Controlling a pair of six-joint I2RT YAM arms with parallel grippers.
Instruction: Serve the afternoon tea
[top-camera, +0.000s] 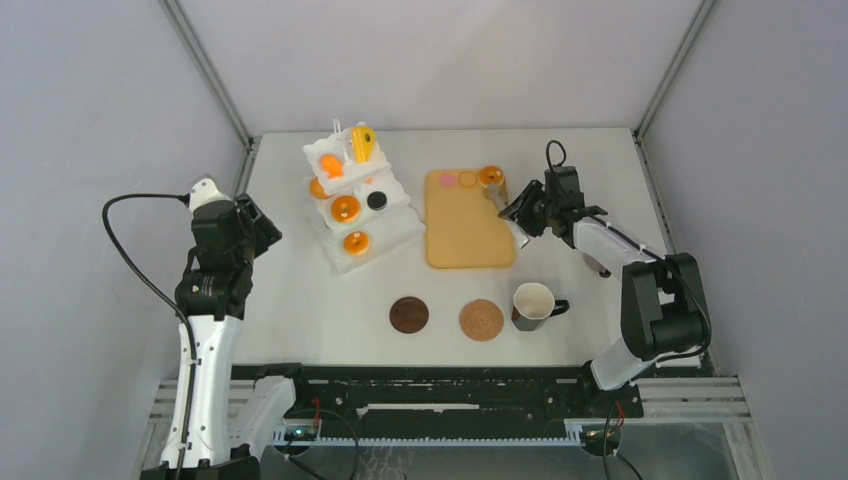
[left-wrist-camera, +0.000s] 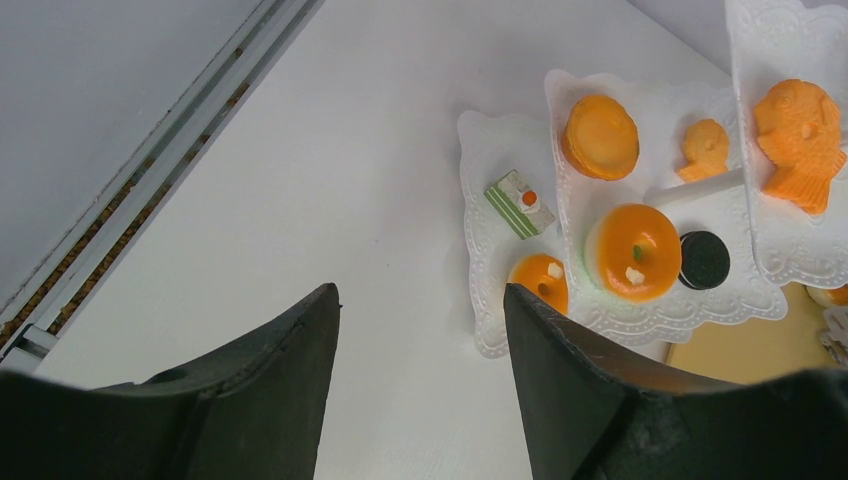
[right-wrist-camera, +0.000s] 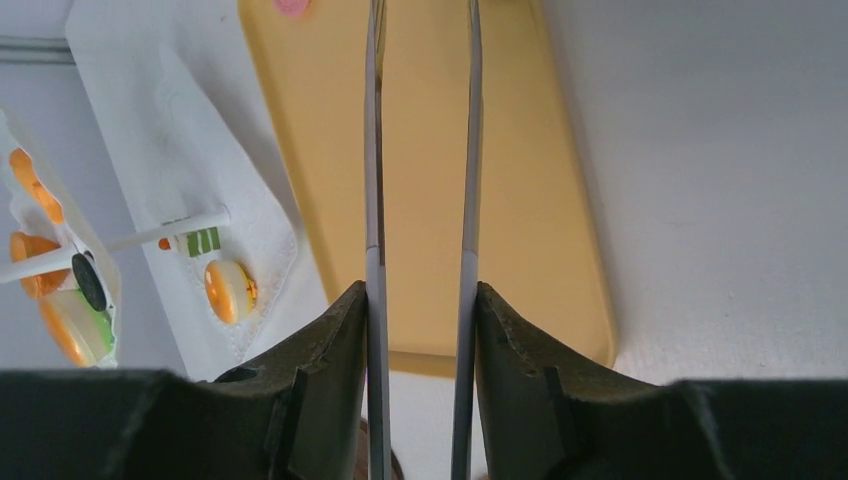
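Observation:
Pastries fill a white tiered stand (top-camera: 355, 200): orange tarts (top-camera: 346, 209), a black round (top-camera: 377, 200) and a yellow wedge (top-camera: 362, 143) on top. On the tan tray (top-camera: 470, 235) lie a pink round (top-camera: 447, 181), an orange round (top-camera: 467, 179) and an orange tart (top-camera: 490, 176). My right gripper (top-camera: 520, 213) is shut on metal tongs (right-wrist-camera: 375, 150). Their blades stand apart over the tray (right-wrist-camera: 520, 200) and point towards the tart. A mug with a black handle stands by the tan coaster (top-camera: 481, 320). My left gripper (left-wrist-camera: 420, 295) hangs open and empty left of the stand (left-wrist-camera: 500, 150).
A dark brown coaster (top-camera: 409, 314) lies left of the tan one. A dark shape (top-camera: 597, 265) is partly hidden behind my right forearm. In the left wrist view a striped cake slice (left-wrist-camera: 518, 203) sits on the stand's lowest tier. Metal frame rails meet the table at its back corners.

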